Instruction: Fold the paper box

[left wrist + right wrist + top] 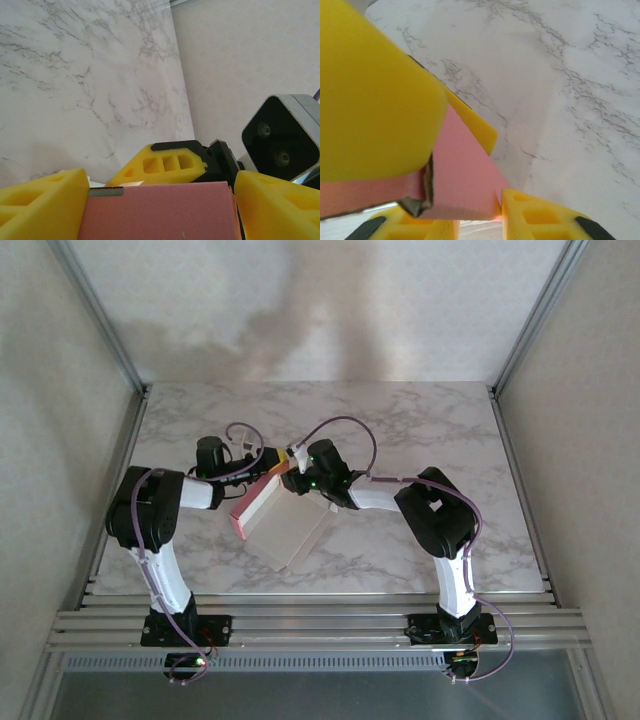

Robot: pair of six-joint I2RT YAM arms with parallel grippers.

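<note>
The paper box (288, 530) is tilted up off the marble table (420, 430) at the middle, its white panel facing up and a pink wall (252, 504) on its left. Both grippers meet at its far corner. My left gripper (268, 462) comes in from the left. In the left wrist view the left gripper (160, 194) has the pink box (160, 212) spanning the gap between its two yellow fingers. My right gripper (299, 478) comes in from the right. In the right wrist view the right gripper (470, 150) is closing on a pink flap of the box (462, 170).
Bare marble lies beyond the box in both wrist views. A metal rail (320, 625) runs along the near edge by the arm bases. Frame posts (120, 350) stand at the far corners, with plain walls behind.
</note>
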